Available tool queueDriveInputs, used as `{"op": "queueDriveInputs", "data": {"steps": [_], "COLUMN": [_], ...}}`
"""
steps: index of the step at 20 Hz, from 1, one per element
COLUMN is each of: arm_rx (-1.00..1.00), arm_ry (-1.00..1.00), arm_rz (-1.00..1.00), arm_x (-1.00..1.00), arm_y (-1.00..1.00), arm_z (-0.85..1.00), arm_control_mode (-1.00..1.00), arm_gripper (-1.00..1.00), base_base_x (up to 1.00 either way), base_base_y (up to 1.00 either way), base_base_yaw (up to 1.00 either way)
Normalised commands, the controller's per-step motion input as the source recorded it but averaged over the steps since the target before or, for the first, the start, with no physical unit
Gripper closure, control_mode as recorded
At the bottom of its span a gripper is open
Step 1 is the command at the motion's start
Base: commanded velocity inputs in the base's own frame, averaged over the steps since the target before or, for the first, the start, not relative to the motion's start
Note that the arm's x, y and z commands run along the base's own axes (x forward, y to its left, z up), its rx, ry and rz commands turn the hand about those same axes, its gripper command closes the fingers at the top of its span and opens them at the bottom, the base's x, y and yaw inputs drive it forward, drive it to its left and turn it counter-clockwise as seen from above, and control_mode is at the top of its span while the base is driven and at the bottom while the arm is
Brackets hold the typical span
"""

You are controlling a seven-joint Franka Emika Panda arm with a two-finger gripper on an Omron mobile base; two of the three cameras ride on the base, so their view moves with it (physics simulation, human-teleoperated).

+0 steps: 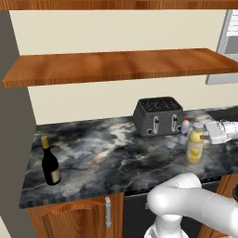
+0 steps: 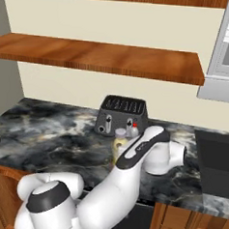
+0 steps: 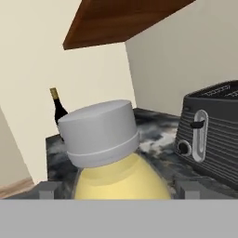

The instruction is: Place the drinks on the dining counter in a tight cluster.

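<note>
Along the near edge of the marbled worktop (image 1: 107,153), above the wooden cabinets (image 1: 69,216), the dark wine bottle (image 1: 49,162) stands upright at the far left, well apart from everything else. Farther right, the yellow juice bottle (image 1: 195,144) stands upright in front of the toaster's right corner, its white cap close up in the hand view. The gripper (image 3: 118,190) sits level with the bottle's shoulder, its two fingertips (image 3: 46,189) spread wide on either side of the yellow body; whether they touch it cannot be told. Just beyond the juice bottle, beside the toaster, stands the small clear red-capped bottle (image 1: 185,130). The dark toaster (image 1: 157,116) sits at the back near the beige wall, under a wooden shelf (image 1: 121,65).
</note>
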Motion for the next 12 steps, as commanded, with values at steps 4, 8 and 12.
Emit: {"op": "queueDriveInputs", "data": {"steps": [4, 8, 12], "arm_rx": [0.12, 0.02, -0.01], "arm_ry": [0.26, 0.2, 0.17], "arm_rz": [-0.42, -0.4, -0.25], "arm_x": [-0.31, -0.45, -0.47], "arm_y": [-0.54, -0.03, 0.17], "arm_z": [0.51, 0.43, 0.56], "arm_control_mode": [-1.0, -1.0, -1.0], "arm_gripper": [1.0, 1.0, 1.0], "base_base_x": [0.0, 0.0, 0.0], "base_base_y": [0.0, 0.0, 0.0], "base_base_yaw": [0.0, 0.0, 0.0]}}
